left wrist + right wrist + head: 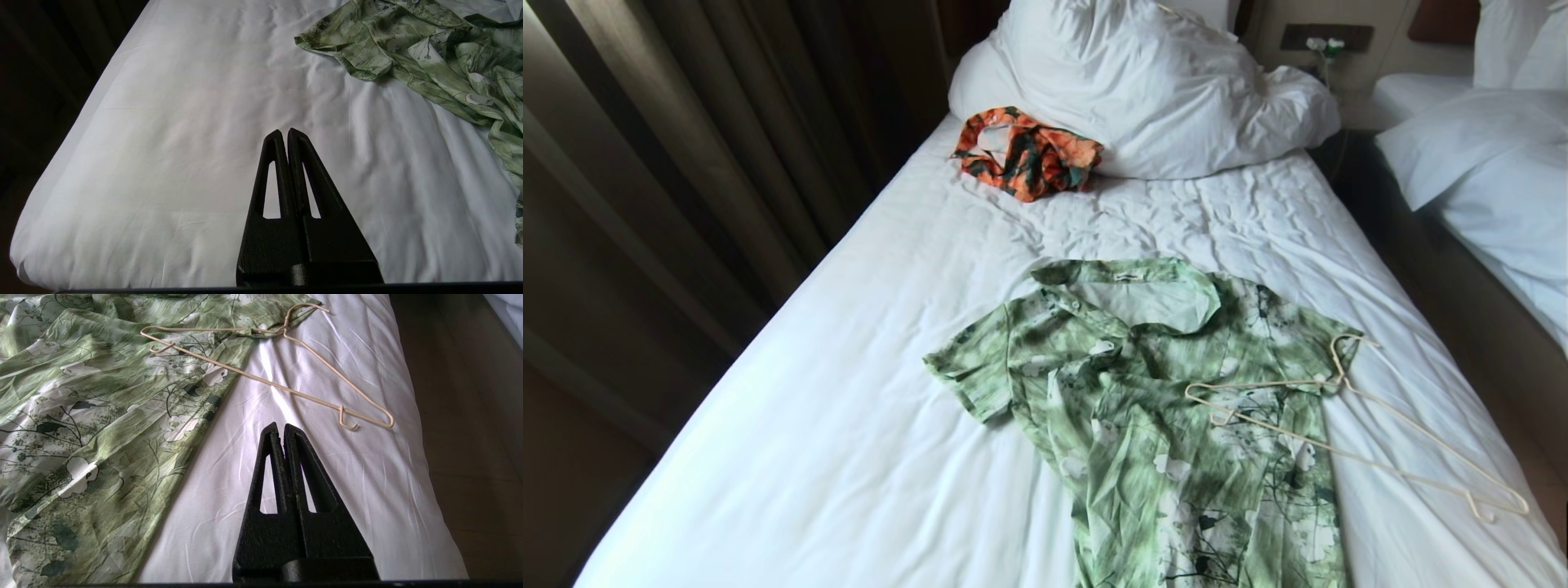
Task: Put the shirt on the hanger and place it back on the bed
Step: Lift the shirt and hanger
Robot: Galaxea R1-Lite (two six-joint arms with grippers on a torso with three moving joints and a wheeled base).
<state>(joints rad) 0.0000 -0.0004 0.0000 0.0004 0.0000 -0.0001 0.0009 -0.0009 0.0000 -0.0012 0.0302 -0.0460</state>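
The green and white leafy shirt (pixel 1160 408) lies spread and rumpled on the bed (pixel 849 392), collar toward the pillows. The cream hanger (pixel 1347 425) rests flat, one end on the shirt's chest, the other on bare sheet near the bed's right edge. Neither arm shows in the head view. My left gripper (pixel 284 132) is shut and empty above bare sheet, with the shirt's sleeve (pixel 351 49) ahead and to one side. Shut and empty too, my right gripper (pixel 280 426) hovers over sheet between the shirt (pixel 102 408) and the hanger (pixel 286 367).
An orange, green and black garment (pixel 1025 151) sits crumpled by the big white pillow (pixel 1143 82). Dark curtains (pixel 686 163) run along the bed's left side. A floor gap (pixel 1454 327) separates it from a second white bed (pixel 1503 180) on the right.
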